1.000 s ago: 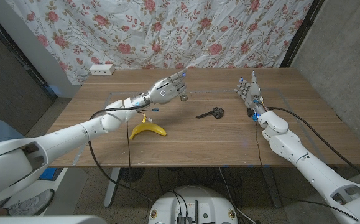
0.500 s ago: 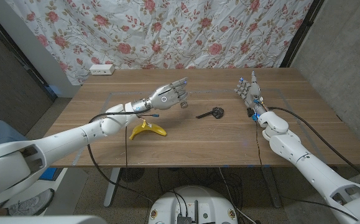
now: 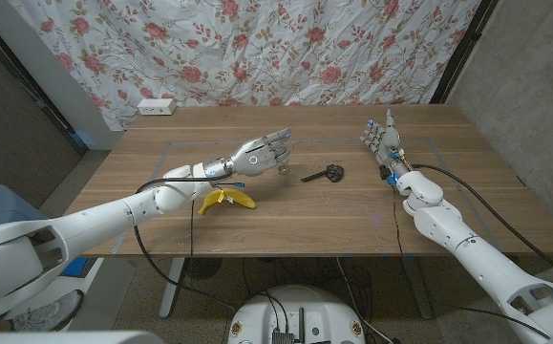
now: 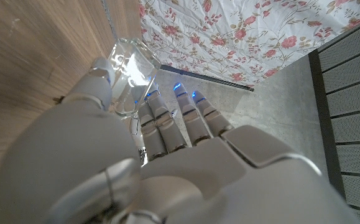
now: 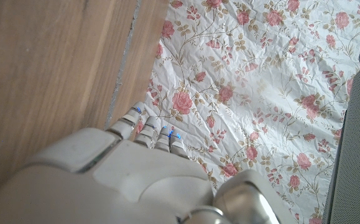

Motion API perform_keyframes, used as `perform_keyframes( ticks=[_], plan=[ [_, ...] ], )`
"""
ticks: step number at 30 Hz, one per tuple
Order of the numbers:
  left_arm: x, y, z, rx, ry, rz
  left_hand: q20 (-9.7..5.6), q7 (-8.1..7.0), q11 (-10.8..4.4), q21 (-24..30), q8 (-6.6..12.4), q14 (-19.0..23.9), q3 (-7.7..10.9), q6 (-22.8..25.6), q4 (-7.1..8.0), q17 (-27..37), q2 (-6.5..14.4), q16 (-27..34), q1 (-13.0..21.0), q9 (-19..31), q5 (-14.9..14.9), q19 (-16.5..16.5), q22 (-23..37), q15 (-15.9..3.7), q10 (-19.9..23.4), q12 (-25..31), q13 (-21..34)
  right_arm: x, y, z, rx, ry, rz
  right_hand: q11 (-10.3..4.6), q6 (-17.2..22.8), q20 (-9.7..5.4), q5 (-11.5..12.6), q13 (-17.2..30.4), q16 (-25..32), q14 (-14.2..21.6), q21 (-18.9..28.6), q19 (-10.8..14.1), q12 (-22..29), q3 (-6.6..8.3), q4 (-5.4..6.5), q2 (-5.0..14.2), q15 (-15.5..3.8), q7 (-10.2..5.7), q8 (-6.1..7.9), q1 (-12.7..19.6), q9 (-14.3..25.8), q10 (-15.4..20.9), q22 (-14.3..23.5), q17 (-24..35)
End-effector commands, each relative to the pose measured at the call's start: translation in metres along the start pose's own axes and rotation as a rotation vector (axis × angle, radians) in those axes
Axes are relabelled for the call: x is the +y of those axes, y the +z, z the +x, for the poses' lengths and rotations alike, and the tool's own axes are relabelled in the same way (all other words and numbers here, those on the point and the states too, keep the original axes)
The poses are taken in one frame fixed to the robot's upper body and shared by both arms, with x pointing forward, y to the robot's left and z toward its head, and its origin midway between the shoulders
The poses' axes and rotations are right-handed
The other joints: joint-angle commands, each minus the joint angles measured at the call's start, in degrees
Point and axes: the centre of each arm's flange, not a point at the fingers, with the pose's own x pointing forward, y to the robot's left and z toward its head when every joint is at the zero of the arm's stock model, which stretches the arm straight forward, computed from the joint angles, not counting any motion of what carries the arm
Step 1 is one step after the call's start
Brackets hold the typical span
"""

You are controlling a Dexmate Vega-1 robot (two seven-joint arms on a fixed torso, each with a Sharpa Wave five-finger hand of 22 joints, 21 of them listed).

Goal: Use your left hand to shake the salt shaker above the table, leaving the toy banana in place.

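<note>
Left hand [image 3: 260, 155] grasping salt shaker [image 4: 132, 65] has dipped lower, at 1 o'clock of untouched toy banana [image 3: 227, 199]: shake underway. Right hand [image 3: 383, 137] released.

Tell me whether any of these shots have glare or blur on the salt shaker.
Left wrist view: the glass salt shaker shows bright white glare, and the left hand close to the lens looks soft. Head view: the shaker is tiny and hard to make out; the toy banana is sharp.
</note>
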Motion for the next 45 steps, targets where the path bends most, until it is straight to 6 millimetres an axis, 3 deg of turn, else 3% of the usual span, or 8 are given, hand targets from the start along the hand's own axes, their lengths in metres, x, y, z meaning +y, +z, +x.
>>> perform_keyframes(
  ticks=[1, 30, 45],
  plan=[
    [0.004, 0.005, -0.005, -0.004, -0.001, -0.011, 0.02, 0.28, -0.16, -0.2, 0.29, -0.3, -0.25, 0.0, 0.06, 0.1, 0.7, -0.3, -0.1, 0.1, 0.3, -0.1, 0.1, -8.3, -0.1, 0.4, 0.2, 0.0, 0.0, 0.0, 0.0, 0.0, 0.0, -0.02, -0.1, 0.09, 0.3, 0.2, 0.2, -0.4, 0.4, 0.5, 0.2, -0.06, 0.32, 5.86, -1.93, 0.59, 0.2, 0.0, 0.2, -0.3, 0.3, 0.3],
    [-0.002, -0.056, -0.008, 0.092, 0.032, 0.111, 0.03, -0.31, -0.15, -0.2, 0.12, -1.0, -0.52, -0.5, -0.05, 0.1, 1.1, -0.4, 0.1, 0.4, 0.4, -0.3, 0.1, -8.53, -0.9, 0.2, 0.1, 0.0, 0.0, 0.0, 0.0, 0.0, 0.0, 0.05, -0.1, 0.08, 0.3, 0.2, 0.2, -0.4, 0.3, 0.5, 0.2, -0.06, 0.32, 5.85, -1.9, 0.59, 0.19, 0.0, 0.2, -0.4, 0.3, 0.3],
    [-0.004, -0.074, -0.006, 0.088, 0.038, 0.147, 0.09, -1.02, -0.18, -0.2, 0.15, -1.3, -0.74, -0.6, -0.08, 0.1, 1.3, -0.4, 0.3, 0.5, 0.4, -0.6, 0.1, -8.45, -1.7, 0.0, 0.1, 0.0, 0.0, 0.0, 0.0, 0.0, 0.0, -0.01, -0.1, 0.1, 0.3, 0.2, 0.2, -0.4, 0.3, 0.5, 0.2, -0.07, 0.32, 5.85, -1.92, 0.53, 0.2, 0.0, 0.2, -0.4, 0.3, 0.3]
  ],
)
